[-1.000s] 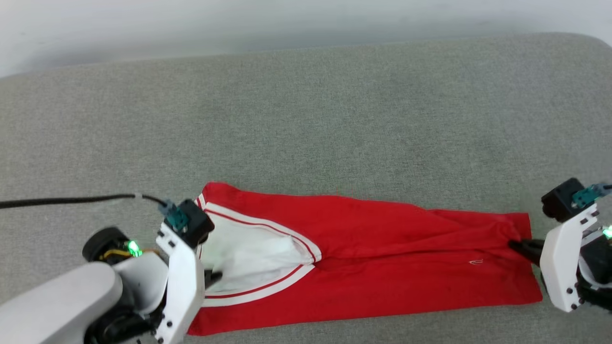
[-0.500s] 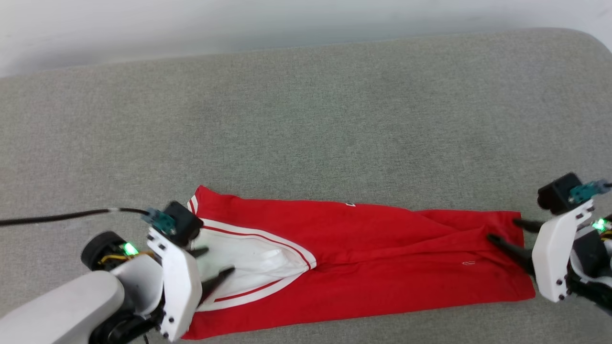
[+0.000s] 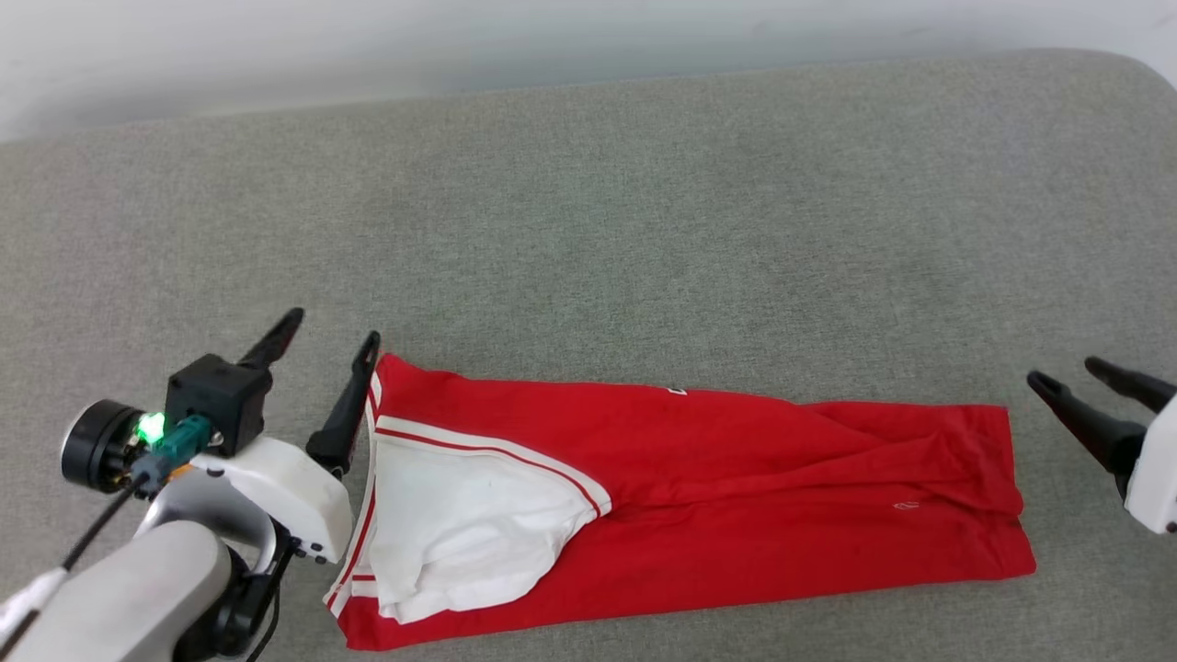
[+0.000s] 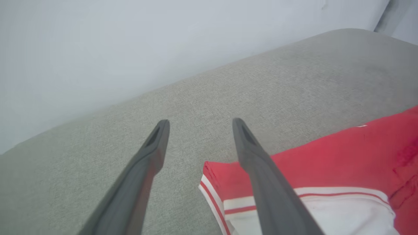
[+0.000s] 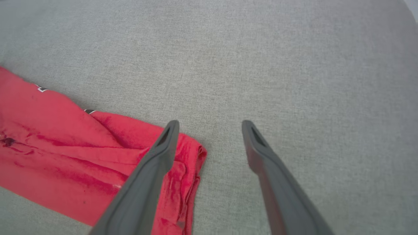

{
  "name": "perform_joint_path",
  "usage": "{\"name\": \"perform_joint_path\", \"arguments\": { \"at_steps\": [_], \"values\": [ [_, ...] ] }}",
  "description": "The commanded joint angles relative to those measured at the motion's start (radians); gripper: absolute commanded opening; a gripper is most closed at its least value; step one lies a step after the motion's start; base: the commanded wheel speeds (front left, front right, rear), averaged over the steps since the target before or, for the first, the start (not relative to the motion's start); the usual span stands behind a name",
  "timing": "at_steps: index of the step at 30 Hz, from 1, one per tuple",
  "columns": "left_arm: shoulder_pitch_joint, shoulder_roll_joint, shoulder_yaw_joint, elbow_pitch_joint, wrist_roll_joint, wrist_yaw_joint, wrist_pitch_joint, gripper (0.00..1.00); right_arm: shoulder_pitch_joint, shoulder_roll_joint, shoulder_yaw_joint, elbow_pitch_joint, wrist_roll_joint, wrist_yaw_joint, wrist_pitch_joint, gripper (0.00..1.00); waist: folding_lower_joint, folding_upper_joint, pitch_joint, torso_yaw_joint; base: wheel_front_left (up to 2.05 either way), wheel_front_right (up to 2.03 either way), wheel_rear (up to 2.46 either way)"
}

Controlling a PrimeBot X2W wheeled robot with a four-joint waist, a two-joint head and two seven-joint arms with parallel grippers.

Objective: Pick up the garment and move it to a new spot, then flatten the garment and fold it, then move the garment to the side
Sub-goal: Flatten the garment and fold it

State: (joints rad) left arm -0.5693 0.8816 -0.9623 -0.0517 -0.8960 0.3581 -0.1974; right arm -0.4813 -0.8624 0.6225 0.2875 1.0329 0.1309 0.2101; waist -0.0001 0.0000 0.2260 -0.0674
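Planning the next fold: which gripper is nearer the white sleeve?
Left. The left gripper is beside the white sleeve, one finger at the edge of the garment; the right gripper is past the opposite red end.

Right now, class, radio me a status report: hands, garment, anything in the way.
Both open, empty: left hand at sleeve end, right hand off the hem. The garment lies folded lengthwise on the cushion. Nothing in the way.
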Motion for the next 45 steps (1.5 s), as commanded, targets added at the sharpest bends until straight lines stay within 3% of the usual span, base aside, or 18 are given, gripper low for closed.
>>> {"name": "perform_joint_path", "arguments": {
  "at_steps": [1, 8, 10, 11, 17, 18, 23, 24, 25, 26, 36, 41, 45],
  "values": [
    [0.027, -0.019, 0.023, 0.011, 0.017, 0.036, -0.035, 1.00, 0.035, 0.013, -0.018, 0.014, 0.026, 0.000, 0.001, 1.00, 0.0001, 0.0000, 0.005, 0.003, 0.00, 0.00, 0.00],
    [0.137, -0.115, 0.187, -0.017, 0.150, 0.153, -0.069, 1.00, 0.112, 0.071, -0.071, 0.047, 0.120, 0.000, 0.024, 1.00, 0.0001, 0.0000, 0.026, 0.014, 0.00, 0.00, 0.00],
    [0.181, -0.151, 0.252, -0.027, 0.207, 0.162, -0.069, 1.00, 0.125, 0.092, -0.075, 0.053, 0.142, 0.000, 0.033, 1.00, 0.0001, 0.0000, 0.033, 0.018, 0.00, 0.00, 0.00],
    [0.244, -0.205, 0.346, -0.027, 0.290, 0.170, -0.068, 1.00, 0.141, 0.122, -0.069, 0.070, 0.161, 0.000, 0.046, 1.00, 0.0001, 0.0000, 0.042, 0.022, 0.00, 0.00, 0.00],
    [0.344, -0.316, 0.491, -0.029, 0.440, 0.151, -0.069, 1.00, 0.165, 0.184, -0.024, 0.126, 0.191, 0.000, 0.102, 1.00, 0.0001, 0.0000, 0.048, 0.033, 0.00, 0.00, 0.00],
    [0.387, -0.370, 0.547, -0.033, 0.511, 0.138, -0.069, 1.00, 0.183, 0.219, 0.017, 0.133, 0.213, 0.000, 0.147, 1.00, 0.0001, 0.0000, 0.047, 0.038, 0.00, 0.00, 0.00],
    [0.449, -0.462, 0.629, -0.044, 0.616, 0.115, -0.069, 1.00, 0.181, 0.252, 0.069, 0.120, 0.217, 0.001, 0.177, 1.00, 0.0001, 0.0000, 0.043, 0.036, 0.00, 0.00, 0.00],
    [0.461, -0.481, 0.645, -0.047, 0.636, 0.108, -0.069, 1.00, 0.180, 0.254, 0.073, 0.121, 0.215, 0.001, 0.174, 0.97, 0.0001, 0.0000, 0.042, 0.035, 0.00, 0.00, 0.00],
    [0.470, -0.500, 0.662, -0.052, 0.655, 0.104, -0.069, 1.00, 0.173, 0.254, 0.075, 0.122, 0.209, 0.001, 0.163, 0.44, 0.0001, 0.0000, 0.040, 0.034, 0.00, 0.00, 0.00],
    [0.482, -0.520, 0.676, -0.056, 0.672, 0.098, -0.069, 1.00, 0.166, 0.252, 0.076, 0.125, 0.205, 0.001, 0.153, 0.01, 0.0001, 0.0000, 0.039, 0.033, 0.00, 0.00, 0.00],
    [0.576, -0.652, 0.791, -0.070, 0.807, 0.047, -0.069, 1.00, 0.097, 0.170, 0.046, 0.128, 0.189, -0.001, 0.090, 0.00, 0.0001, 0.0000, 0.005, 0.014, 0.00, 0.00, 0.00],
    [0.614, -0.673, 0.813, -0.066, 0.843, 0.031, -0.069, 1.00, 0.093, 0.123, 0.025, 0.137, 0.200, -0.001, 0.084, 0.00, 0.0001, 0.0000, -0.018, 0.012, 0.00, 0.00, 0.00],
    [0.653, -0.686, 0.819, -0.069, 0.873, 0.022, -0.069, 1.00, 0.086, 0.049, 0.003, 0.170, 0.196, 0.000, 0.106, 0.00, 0.0001, 0.0000, -0.048, 0.012, 0.00, 0.00, 0.00]
  ]
}}
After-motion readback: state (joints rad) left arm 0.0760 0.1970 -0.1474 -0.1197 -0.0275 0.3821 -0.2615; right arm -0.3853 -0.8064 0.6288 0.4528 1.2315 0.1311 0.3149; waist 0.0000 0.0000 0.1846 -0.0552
